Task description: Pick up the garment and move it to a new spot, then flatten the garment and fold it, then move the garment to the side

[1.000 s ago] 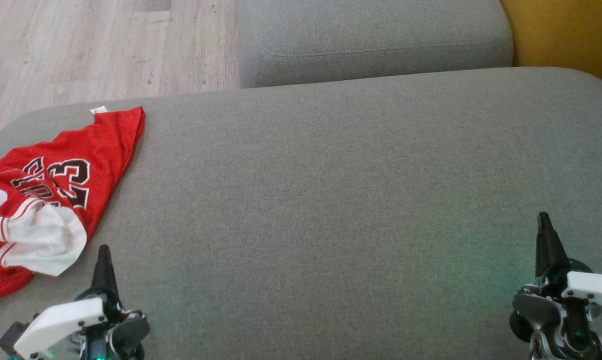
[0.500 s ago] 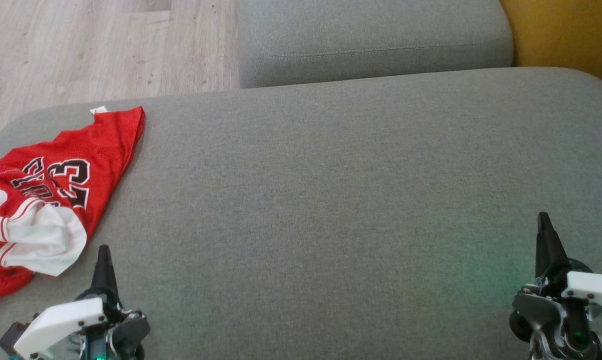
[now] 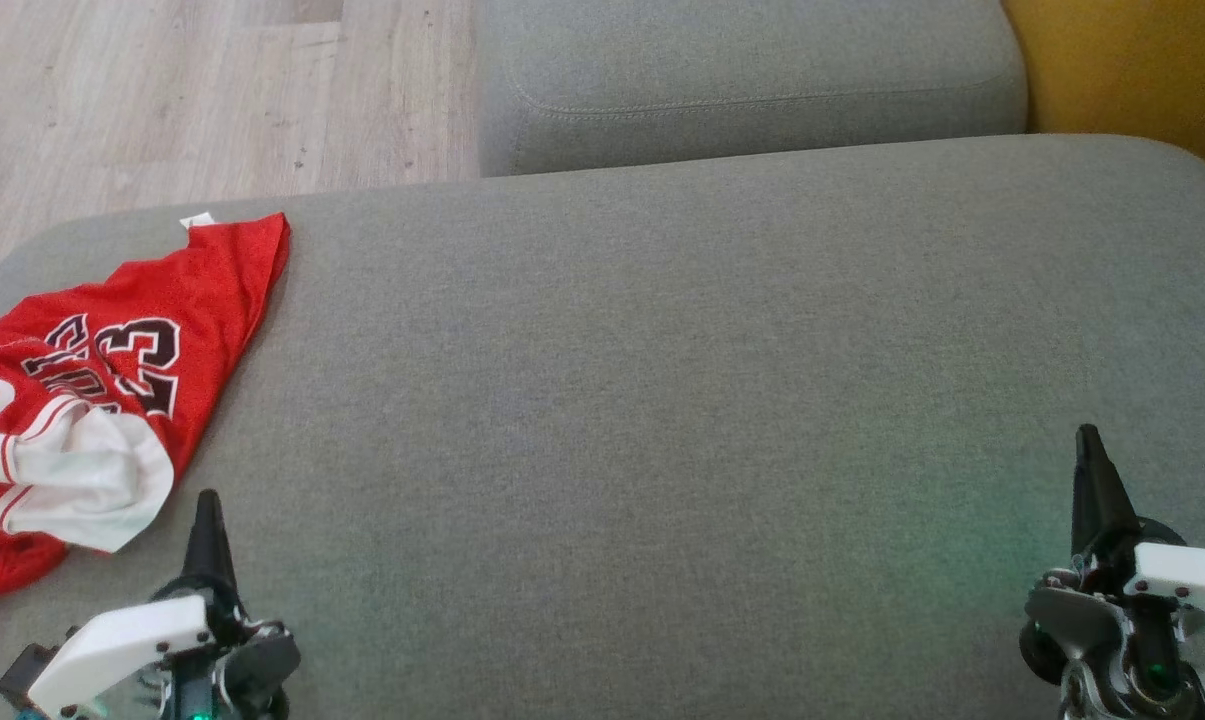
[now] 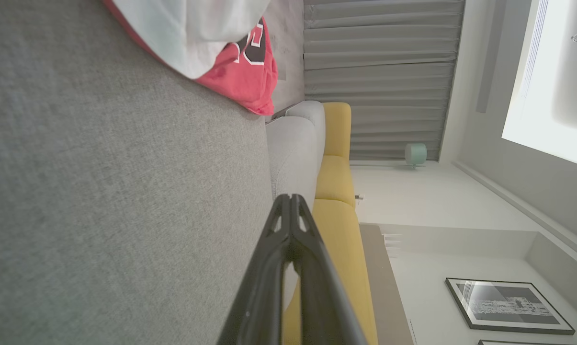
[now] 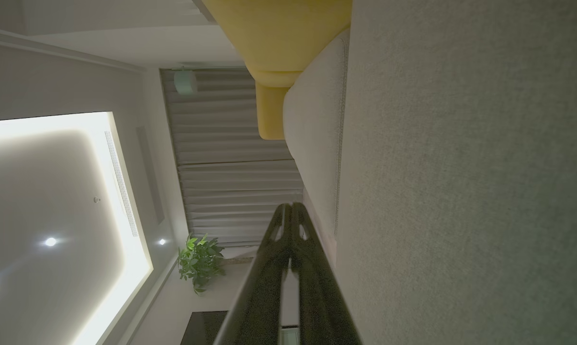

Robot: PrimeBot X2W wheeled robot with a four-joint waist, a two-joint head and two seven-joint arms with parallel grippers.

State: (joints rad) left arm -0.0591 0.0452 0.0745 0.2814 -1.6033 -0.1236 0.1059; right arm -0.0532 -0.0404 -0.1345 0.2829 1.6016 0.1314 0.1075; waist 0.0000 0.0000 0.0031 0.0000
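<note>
At the bottom corners of the head view I see my left gripper and right gripper, fingers pressed together and holding nothing. The red basketball jersey lies crumpled at the frame's left edge on the grey sofa cushion, just beyond the left gripper.

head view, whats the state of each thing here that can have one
red jersey, crumpled and unfolded, lying at the left end of the cushion, not held
left gripper, jaws shut, empty, close beside the jersey but apart from it
right gripper, jaws shut, empty, over bare cushion
grey cushion, bare apart from the jersey
</note>
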